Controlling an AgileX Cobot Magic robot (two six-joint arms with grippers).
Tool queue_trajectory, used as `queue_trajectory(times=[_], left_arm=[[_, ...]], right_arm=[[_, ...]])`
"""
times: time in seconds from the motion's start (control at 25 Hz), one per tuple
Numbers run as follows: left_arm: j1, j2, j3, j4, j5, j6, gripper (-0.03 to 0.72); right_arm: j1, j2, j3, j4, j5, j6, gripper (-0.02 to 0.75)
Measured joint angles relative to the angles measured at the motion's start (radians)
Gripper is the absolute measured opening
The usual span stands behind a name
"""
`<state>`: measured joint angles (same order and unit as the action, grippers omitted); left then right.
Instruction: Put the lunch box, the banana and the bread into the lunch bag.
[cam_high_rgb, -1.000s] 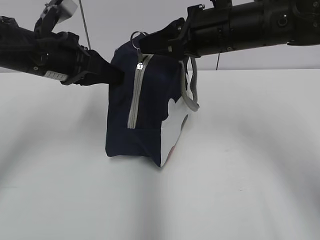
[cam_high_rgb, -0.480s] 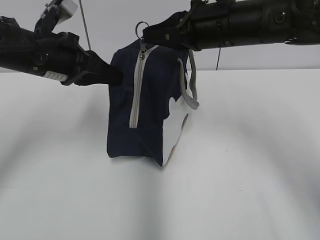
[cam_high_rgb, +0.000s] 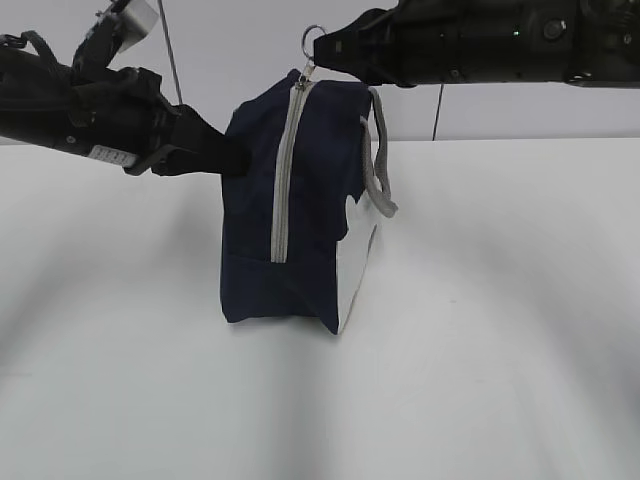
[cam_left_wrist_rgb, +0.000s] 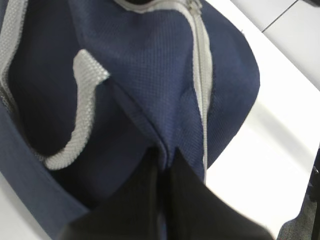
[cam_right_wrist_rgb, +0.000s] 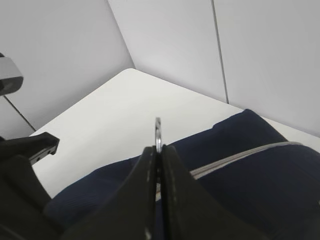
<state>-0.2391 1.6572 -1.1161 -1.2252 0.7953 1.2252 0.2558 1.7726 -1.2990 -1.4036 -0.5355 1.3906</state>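
At far left of the exterior view, left gripper (cam_high_rgb: 232, 155) reaching in level from a black arm, jaws closed tight on a pinched fold of navy cloth at the upper left edge of the lunch bag (cam_high_rgb: 310, 190); seen from the left wrist view as two dark fingers (cam_left_wrist_rgb: 135, 200) pressed together over a ridge of fabric (cam_left_wrist_rgb: 145, 135), with a loop of grey webbing handle (cam_left_wrist_rgb: 82, 115) lying on the cloth just to the left. In the middle, lunch bag standing upright on its narrow end on the white table (cam_high_rgb: 480, 330), navy face toward the camera, white side panel (cam_high_rgb: 355, 265) on its right edge, second grey handle (cam_high_rgb: 380, 165) hanging down the right side. Grey zipper (cam_high_rgb: 285, 170) running up the navy face from well below mid-height to the top corner, closed along the length that shows. At the top, metal ring pull (cam_high_rgb: 314, 40) standing above the bag's peak, gripped by the right gripper (cam_high_rgb: 322, 52), which comes in level from the right on a long black arm; jaws shut on the ring, confirmed in the right wrist view by both fingers meeting around the thin ring (cam_right_wrist_rgb: 158, 134) just above the zipper tape. Lunch box, banana and bread not visible in any view
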Motion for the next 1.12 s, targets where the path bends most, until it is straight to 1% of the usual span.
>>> queue_trajectory(times=[0.2, 0.64, 0.8, 1.12], left_arm=[[0.000, 0.000, 0.000, 0.003, 0.001, 0.000, 0.005], [0.000, 0.000, 0.000, 0.016, 0.001, 0.000, 0.004], [0.000, 0.000, 0.000, 0.020, 0.001, -0.001, 0.004], [0.000, 0.000, 0.000, 0.029, 0.005, -0.001, 0.003]], right_arm=[[0.000, 0.028, -0.029, 0.017, 0.027, 0.003, -0.016], [0.000, 0.145, -0.172, 0.024, 0.057, 0.045, -0.016], [0.000, 0.182, -0.211, -0.004, 0.074, 0.076, -0.016], [-0.033, 0.264, -0.291, -0.012, 0.083, 0.144, -0.016]])
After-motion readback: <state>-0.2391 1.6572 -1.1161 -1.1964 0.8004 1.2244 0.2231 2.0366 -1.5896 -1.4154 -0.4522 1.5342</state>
